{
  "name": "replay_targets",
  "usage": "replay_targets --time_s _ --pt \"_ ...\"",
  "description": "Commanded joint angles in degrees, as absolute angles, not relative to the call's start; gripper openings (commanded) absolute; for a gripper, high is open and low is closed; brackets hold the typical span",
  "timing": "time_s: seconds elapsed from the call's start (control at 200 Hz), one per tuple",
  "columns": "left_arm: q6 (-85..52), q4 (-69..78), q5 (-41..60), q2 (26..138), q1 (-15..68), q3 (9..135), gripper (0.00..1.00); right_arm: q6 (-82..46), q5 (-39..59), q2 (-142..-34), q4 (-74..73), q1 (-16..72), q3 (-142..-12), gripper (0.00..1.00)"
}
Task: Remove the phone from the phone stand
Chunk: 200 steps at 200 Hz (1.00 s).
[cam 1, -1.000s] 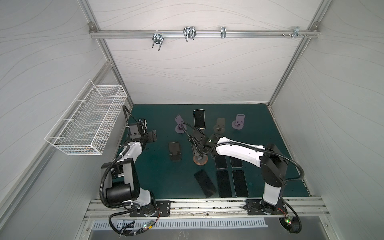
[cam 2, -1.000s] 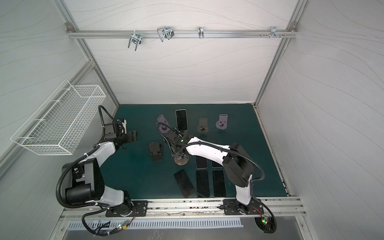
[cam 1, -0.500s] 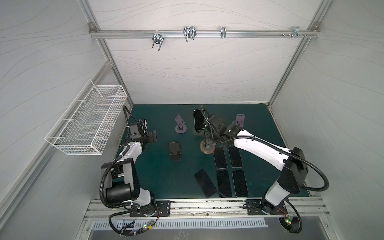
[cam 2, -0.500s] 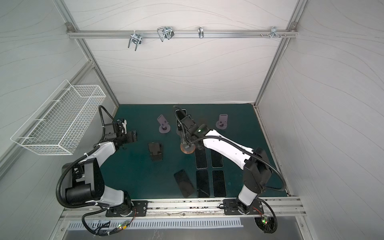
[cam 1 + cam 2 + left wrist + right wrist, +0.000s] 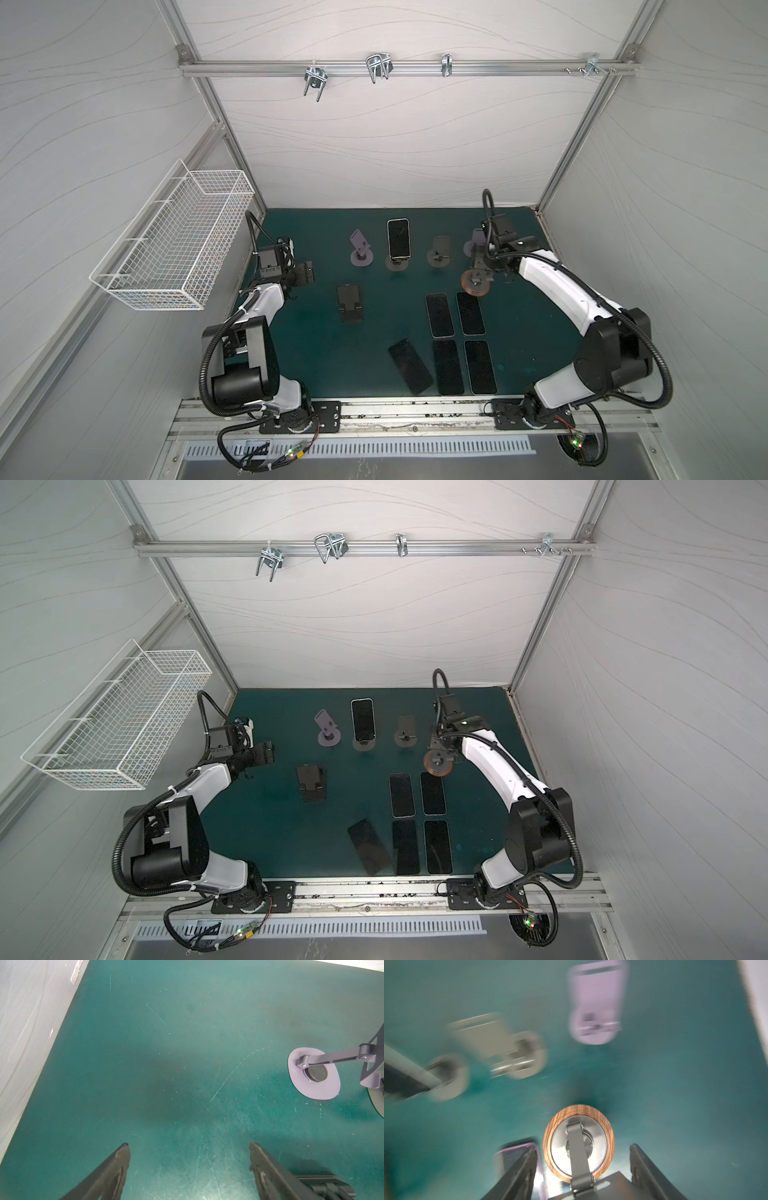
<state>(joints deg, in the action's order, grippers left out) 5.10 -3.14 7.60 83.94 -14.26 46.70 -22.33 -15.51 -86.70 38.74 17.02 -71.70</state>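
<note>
Green mat: five loose handsets lie flat, presumably already unloaded; right gripper: clamped on the plate of an empty wood-based stand, a grip plain only in the right wrist view; left gripper: jaws apart over bare mat, idle; phone: upright on its phone stand in the back row, sharp in both top views.

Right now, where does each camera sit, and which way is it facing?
Both top views: high over the front rail, looking down on the green mat; the left arm and right arm show whole.
Left wrist: on the left arm, looking down at bare mat and the tilted lilac stand; the left pincer shows, open.
Right wrist: on the right arm, blurred, looking down; the right pincer shows, shut on the wood-rimmed stand.
Shared: both top views also show the tilted lilac stand and wood-rimmed stand.
</note>
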Motion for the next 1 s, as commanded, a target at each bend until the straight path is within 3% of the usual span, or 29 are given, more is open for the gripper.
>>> replay_targets --time_s 0.0,0.185,0.565,0.665,0.785,0.995 --pt "6.32 -2.11 8.26 83.67 -14.59 47.64 0.91 -19.98 -13.75 -85.0 37.19 10.68 -70.38 0.64" --pt "6.63 -1.93 8.24 83.4 -14.53 47.37 0.91 -20.37 -12.66 -87.91 35.16 4.16 -70.18 0.63" --pt "7.83 -2.11 9.31 83.41 -14.59 47.35 0.91 -20.31 -14.77 -94.01 33.38 2.85 -68.77 0.66" --pt "7.83 -2.29 9.33 83.56 -14.59 47.44 0.91 -20.42 -14.64 -93.74 33.67 2.85 -68.46 0.72" --pt "7.88 -2.37 9.48 83.51 -14.57 47.49 0.91 -20.0 -14.12 -92.97 35.6 2.98 -69.63 0.88" --pt "7.93 -2.52 9.44 83.67 -14.58 47.57 0.91 -19.44 -9.81 -87.53 36.97 3.31 -70.25 0.99"
